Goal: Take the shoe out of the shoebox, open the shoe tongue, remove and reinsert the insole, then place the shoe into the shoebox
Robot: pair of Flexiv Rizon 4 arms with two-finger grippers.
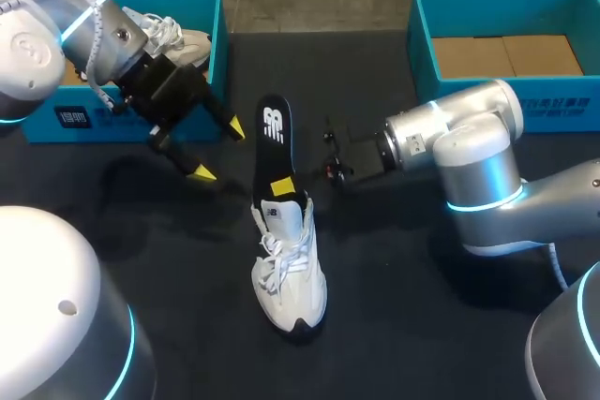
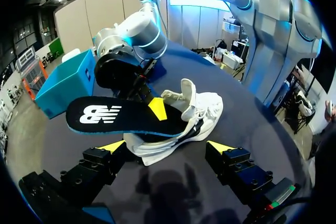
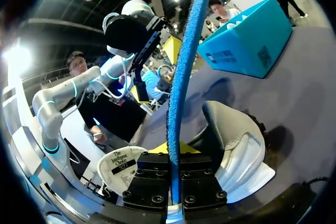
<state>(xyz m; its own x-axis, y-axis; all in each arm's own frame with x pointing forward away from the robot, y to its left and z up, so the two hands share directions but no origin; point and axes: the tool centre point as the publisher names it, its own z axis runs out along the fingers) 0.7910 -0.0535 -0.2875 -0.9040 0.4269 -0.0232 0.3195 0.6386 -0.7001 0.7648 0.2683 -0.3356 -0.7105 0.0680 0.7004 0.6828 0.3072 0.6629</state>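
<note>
The white laced shoe (image 1: 291,274) lies mid-frame on the dark table (image 1: 403,325), toe toward the bottom edge. Its thin, flexible insole (image 1: 272,133), black on top with a blue foam edge, juts up-frame from the heel, along the shoe's axis. The right hand (image 1: 286,185) pinches the insole. The left hand (image 1: 217,150), fingers spread, hovers just left.
</note>
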